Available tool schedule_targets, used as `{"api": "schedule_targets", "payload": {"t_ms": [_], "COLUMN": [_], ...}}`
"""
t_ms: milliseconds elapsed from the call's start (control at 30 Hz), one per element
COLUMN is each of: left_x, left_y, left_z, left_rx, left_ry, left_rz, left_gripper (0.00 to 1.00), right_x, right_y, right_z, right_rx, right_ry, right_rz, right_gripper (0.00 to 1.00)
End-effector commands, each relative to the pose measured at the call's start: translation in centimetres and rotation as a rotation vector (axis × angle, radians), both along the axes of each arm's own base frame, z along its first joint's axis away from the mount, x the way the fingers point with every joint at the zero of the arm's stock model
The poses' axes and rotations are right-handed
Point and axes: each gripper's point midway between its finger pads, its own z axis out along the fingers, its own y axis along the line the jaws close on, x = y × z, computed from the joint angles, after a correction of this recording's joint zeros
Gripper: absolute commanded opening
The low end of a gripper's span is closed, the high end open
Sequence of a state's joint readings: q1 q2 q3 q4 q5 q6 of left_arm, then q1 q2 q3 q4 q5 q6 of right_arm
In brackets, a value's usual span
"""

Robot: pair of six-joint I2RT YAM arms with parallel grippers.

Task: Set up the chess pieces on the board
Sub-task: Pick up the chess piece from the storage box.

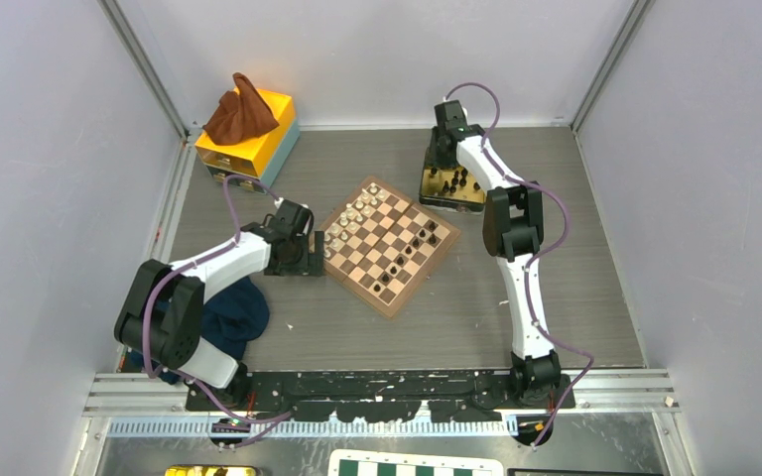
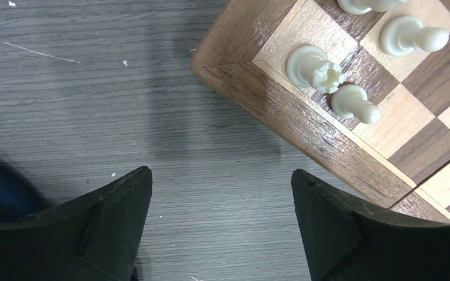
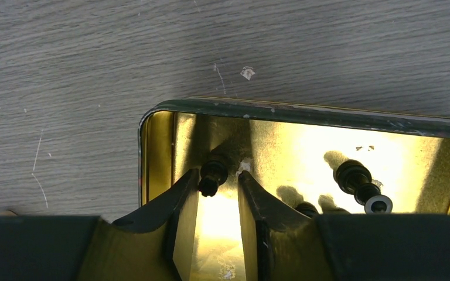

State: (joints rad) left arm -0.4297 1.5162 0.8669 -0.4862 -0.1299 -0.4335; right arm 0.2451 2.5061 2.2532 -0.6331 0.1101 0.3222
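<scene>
Board sits corner-on in the middle of the table, between my two arms. Cream pieces crowd its left side, and a scatter of black pieces stands along its right side. The rest of the black set is in the gold tin, which lies on the table just past the board's far right corner. My right tool is down inside that tin, near its left wall. The two fingers stand partly apart with a narrow bright gap between them. One black piece lies on the tin floor right at the fingertips, close against the left-hand tip. I see gold between it and the other tip, so it is not clamped. More black pieces lie farther right in the tin, partly behind the tool's body. My left tool hangs low over bare table just beside the board's near left corner, fingers wide apart and holding nothing. From that wrist I can see a cream rook on the corner square with a cream pawn touching or nearly touching it – I cannot tell which. A dark blue cloth lies under the left arm, and a yellow box with a brown cloth heaped on it stands in the far left corner.
</scene>
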Motion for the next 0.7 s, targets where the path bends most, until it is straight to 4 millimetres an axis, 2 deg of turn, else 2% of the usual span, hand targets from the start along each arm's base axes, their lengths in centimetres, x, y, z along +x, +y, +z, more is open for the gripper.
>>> {"api": "schedule_targets", "payload": {"t_ms": [0, 367, 500, 667], "left_x": [1.4, 1.4, 1.5, 1.5], "left_y": [-0.4, -0.4, -0.6, -0.8], "left_z": [1.0, 0.8, 0.9, 1.2], "left_rx": [-0.015, -0.018, -0.025, -0.040], "left_ry": [-0.041, -0.033, -0.035, -0.043], "left_rz": [-0.004, -0.005, -0.006, -0.009], "left_gripper": [0.89, 0.88, 0.88, 0.88], "right_x": [1.4, 1.5, 1.4, 1.1], "right_y": [0.0, -0.4, -0.8, -1.2], "right_z": [1.7, 2.2, 3.5, 5.4], "right_rx": [0.030, 0.018, 0.000, -0.019], "right_ry": [-0.061, -0.072, -0.092, -0.117], "right_rz": [-0.011, -0.018, -0.017, -0.013], "right_gripper": [0.35, 0.13, 0.07, 0.05]}}
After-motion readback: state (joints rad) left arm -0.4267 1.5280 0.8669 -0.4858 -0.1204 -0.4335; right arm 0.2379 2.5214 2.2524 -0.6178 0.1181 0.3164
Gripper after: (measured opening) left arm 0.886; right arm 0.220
